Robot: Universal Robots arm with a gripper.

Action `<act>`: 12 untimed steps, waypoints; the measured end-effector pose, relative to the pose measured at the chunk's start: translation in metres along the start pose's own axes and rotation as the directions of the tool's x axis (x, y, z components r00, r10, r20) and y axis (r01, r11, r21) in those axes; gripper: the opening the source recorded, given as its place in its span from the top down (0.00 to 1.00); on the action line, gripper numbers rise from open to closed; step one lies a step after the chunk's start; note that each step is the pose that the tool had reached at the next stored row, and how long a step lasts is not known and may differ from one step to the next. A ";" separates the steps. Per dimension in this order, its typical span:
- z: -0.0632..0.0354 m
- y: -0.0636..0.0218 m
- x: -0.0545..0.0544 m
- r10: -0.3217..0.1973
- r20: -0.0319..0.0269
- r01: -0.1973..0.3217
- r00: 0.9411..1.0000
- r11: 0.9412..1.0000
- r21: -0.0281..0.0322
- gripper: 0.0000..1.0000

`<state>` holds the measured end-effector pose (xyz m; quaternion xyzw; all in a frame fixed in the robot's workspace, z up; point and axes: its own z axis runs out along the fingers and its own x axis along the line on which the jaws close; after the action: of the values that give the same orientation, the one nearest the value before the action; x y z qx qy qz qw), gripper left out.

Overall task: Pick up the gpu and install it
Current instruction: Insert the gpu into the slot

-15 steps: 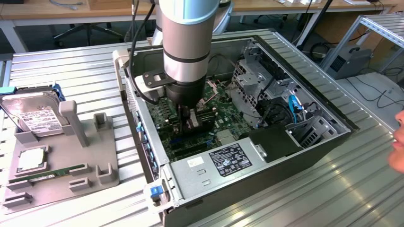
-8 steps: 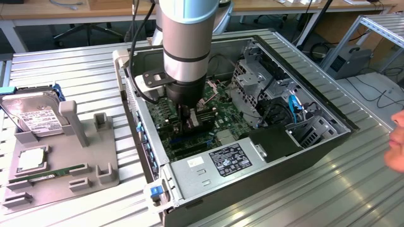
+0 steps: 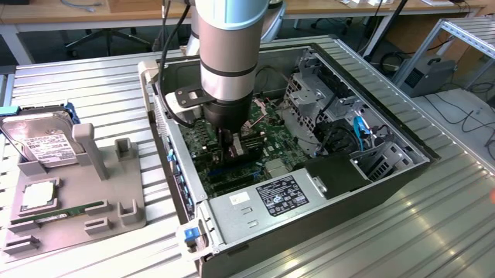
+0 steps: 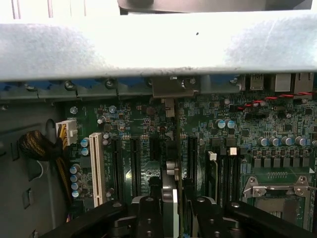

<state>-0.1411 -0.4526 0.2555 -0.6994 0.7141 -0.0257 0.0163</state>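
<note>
My gripper (image 3: 232, 152) is lowered inside the open computer case (image 3: 386, 174), just above the green motherboard (image 3: 267, 136). It is shut on the gpu (image 4: 171, 144), which stands on edge between the two black fingers (image 4: 148, 215). In the wrist view the card runs as a thin line from the gripper (image 4: 171, 210) to its silvery end bracket (image 4: 168, 88) at the case's rear wall. The card's lower edge sits along a black expansion slot, between other slots. Whether it is fully seated is hidden.
A grey fixture (image 3: 116, 197) on the exterior view's left holds a hard drive (image 3: 43, 145), a green memory stick (image 3: 66, 211) and a square chip (image 3: 39, 197). Inside the case are the power supply (image 3: 270, 200), a drive cage (image 3: 317, 98), a white slot (image 4: 96, 163) and an empty processor socket (image 4: 277, 186).
</note>
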 end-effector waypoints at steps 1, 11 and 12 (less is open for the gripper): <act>0.0000 0.0000 0.000 0.000 0.000 0.000 1.000 1.000 0.000 0.72; 0.0029 0.0001 0.000 0.000 0.000 0.000 1.000 1.000 0.000 0.72; 0.0032 0.0001 0.000 0.000 0.000 0.000 1.000 1.000 0.000 0.72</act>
<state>-0.1410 -0.4526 0.2523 -0.6994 0.7141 -0.0258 0.0162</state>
